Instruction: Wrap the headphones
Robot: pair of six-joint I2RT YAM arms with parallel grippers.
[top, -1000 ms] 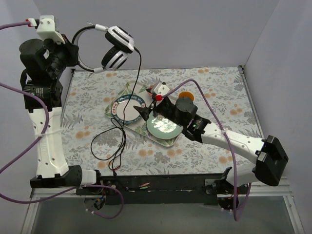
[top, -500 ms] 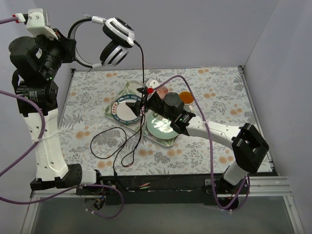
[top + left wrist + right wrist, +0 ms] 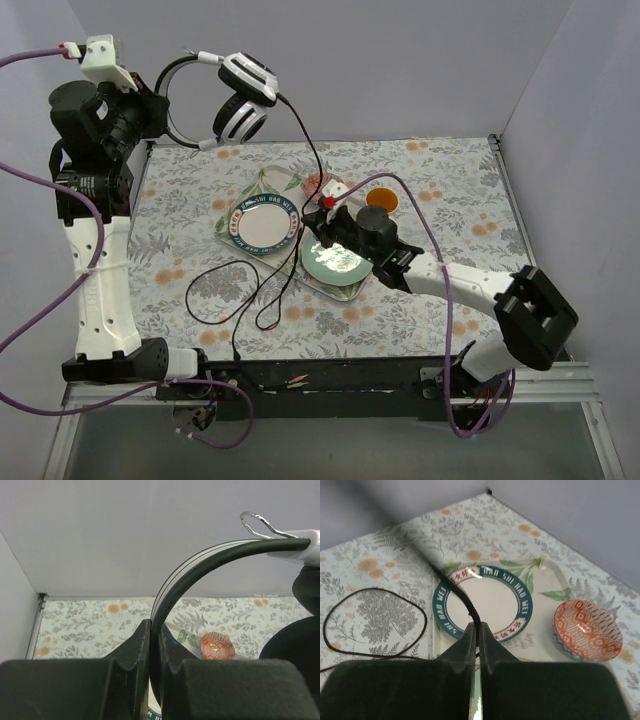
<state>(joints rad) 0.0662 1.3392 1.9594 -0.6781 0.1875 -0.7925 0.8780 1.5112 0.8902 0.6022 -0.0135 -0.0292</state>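
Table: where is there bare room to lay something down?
Bare cloth lies in the far right corner, between the orange dish and the right wall, and far left, between the left arm and the tray. The middle is crowded: tray, plates, and the headphone cable looped in front.

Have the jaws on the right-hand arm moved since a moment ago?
Yes. The right gripper, pinching the headphones cable, has shifted right, off the right edge of the teal-rimmed plate.
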